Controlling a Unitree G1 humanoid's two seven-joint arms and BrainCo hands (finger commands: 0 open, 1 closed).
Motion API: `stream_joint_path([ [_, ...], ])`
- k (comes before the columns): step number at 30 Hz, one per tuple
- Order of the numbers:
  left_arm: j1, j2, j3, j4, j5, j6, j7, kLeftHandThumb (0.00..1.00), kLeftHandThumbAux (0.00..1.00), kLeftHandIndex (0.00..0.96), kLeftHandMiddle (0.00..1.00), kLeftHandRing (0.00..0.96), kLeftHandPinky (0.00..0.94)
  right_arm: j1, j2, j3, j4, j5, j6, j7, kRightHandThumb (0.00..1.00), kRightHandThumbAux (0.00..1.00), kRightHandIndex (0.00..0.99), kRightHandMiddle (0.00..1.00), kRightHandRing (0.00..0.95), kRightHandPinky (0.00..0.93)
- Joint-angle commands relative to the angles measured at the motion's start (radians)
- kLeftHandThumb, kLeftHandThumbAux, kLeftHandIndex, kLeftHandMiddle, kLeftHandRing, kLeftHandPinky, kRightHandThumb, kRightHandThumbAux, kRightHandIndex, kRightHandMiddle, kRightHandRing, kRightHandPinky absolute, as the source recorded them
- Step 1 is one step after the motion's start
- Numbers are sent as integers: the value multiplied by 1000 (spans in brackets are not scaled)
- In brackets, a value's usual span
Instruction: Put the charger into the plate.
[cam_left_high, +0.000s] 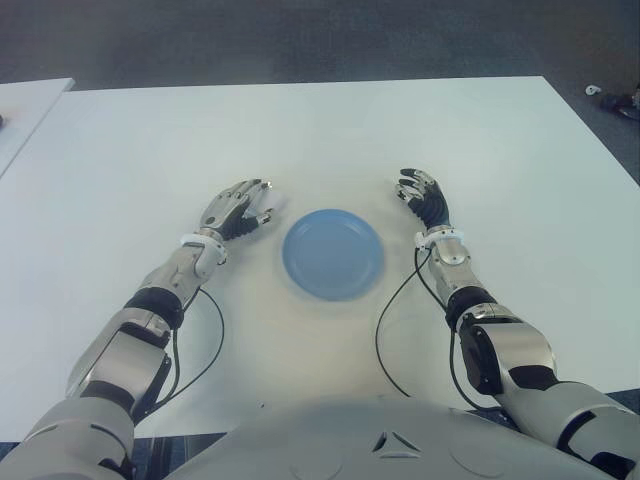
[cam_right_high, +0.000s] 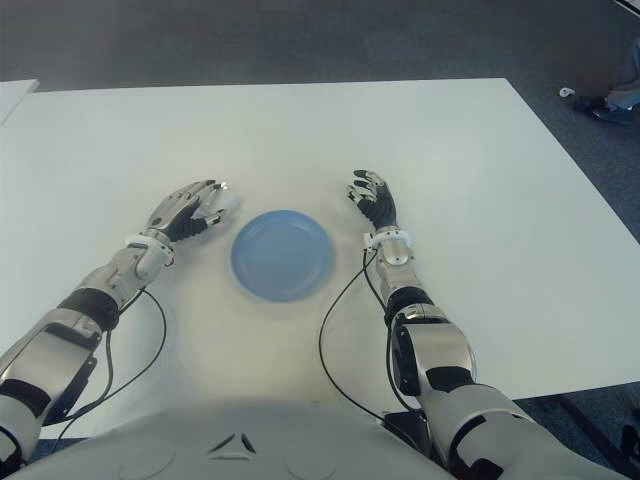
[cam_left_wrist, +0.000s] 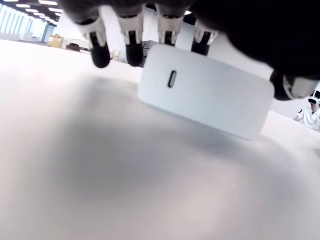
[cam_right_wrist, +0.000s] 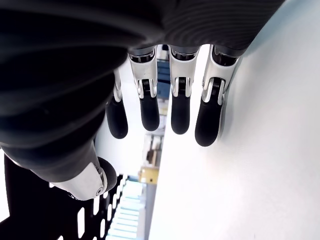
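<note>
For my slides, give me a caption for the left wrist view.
Left hand with its fingers open at the white charger on the table.

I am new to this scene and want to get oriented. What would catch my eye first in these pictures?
First, the blue plate, empty, at the middle of the white table between both hands. Next, the left robot hand, just left of the plate: its fingers are open at a white charger, tilted, one edge off the table. The right robot hand shows right of the plate, fingers relaxed, holding nothing.
</note>
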Motion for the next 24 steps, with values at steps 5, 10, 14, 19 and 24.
stream_joint_path([
  [5, 13, 6, 5, 4, -7, -5, 16, 278, 180, 0, 0, 0, 0, 68, 12, 13, 47, -19, 57, 6, 16, 713, 239, 219, 224, 248],
  [10, 9, 1, 5, 9, -9, -7, 27, 285, 188, 0, 0, 0, 0, 69, 10, 15, 47, -21, 60, 7, 10, 699, 228, 222, 227, 251],
  [14, 4, -5, 2, 16, -8, -8, 42, 291, 190, 0, 0, 0, 0, 67, 9, 17, 48, -20, 65, 8, 5, 694, 223, 226, 229, 249],
  [19, 1, -13, 0, 24, -9, -11, 62, 297, 187, 0, 0, 0, 0, 67, 8, 18, 49, -19, 67, 11, 2, 688, 220, 230, 231, 246],
  [24, 0, -22, 1, 32, -11, -16, 87, 301, 189, 0, 0, 0, 0, 65, 6, 19, 51, -19, 73, 14, 1, 681, 219, 233, 235, 248],
])
